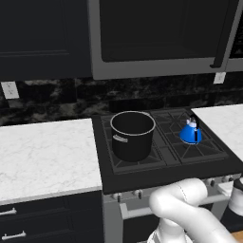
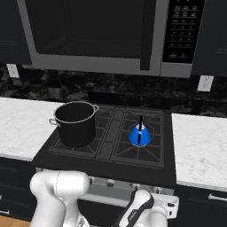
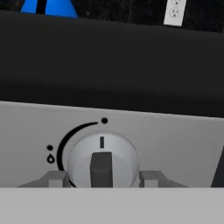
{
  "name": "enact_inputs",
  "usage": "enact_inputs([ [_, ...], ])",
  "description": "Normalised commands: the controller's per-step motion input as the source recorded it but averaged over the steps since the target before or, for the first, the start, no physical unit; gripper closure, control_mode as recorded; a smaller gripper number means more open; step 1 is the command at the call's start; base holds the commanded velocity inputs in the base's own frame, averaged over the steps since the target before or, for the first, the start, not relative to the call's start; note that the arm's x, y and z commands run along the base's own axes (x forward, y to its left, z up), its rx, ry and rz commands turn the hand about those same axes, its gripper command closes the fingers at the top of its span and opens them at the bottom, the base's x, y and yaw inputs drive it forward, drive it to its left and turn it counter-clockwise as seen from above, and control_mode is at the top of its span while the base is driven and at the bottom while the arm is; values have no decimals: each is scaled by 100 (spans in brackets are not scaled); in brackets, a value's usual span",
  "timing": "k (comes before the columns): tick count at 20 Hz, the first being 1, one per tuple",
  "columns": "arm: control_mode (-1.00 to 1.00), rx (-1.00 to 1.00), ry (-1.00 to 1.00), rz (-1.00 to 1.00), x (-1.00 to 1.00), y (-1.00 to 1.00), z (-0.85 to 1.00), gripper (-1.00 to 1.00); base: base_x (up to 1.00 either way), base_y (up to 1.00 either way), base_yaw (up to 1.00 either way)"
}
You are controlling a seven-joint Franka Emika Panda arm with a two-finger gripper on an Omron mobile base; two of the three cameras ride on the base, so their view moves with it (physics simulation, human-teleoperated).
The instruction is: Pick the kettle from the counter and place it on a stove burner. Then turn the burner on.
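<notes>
While the kettle [image 1: 191, 132] sits on the right front stove burner [image 1: 197, 142], beside the black pot [image 1: 132, 135], the pincer [image 3: 103, 177] faces a stove knob [image 3: 103, 159]. Its fingers [image 3: 55, 178] stand apart, flanking the knob.

arm casing [image 1: 182, 204]: glossy white, rounded tubular segments, smooth and seamless, showing below the stove front
elbow housing [image 2: 60, 186]: white, bulbous, capsule-shaped, with soft grey shading on its underside
joint seam [image 1: 182, 189]: thin dark dashed line curving across the white shell
forearm link [image 2: 135, 212]: white shell with a black inset strip along its length, faint pale lettering on the strip, too small to read
wrist block [image 2: 166, 206]: pale grey-white, boxy, small dark dots on its face
finger tips [image 3: 57, 178]: two small grey blocks, flat-topped with sloped outer sides, matte
cables, screws: none can be made out
</notes>
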Motion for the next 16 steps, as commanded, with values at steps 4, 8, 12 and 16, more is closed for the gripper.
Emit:
enact_inputs([
  [4,-100,-15,0,0,0,-1,0,100,0,0,0],
  [8,-100,-13,0,0,0,-2,0,100,0,0,0],
  [12,-100,-16,0,0,0,0,0,100,0,0,0],
  [16,-100,-16,0,0,0,0,0,100,0,0,0],
])
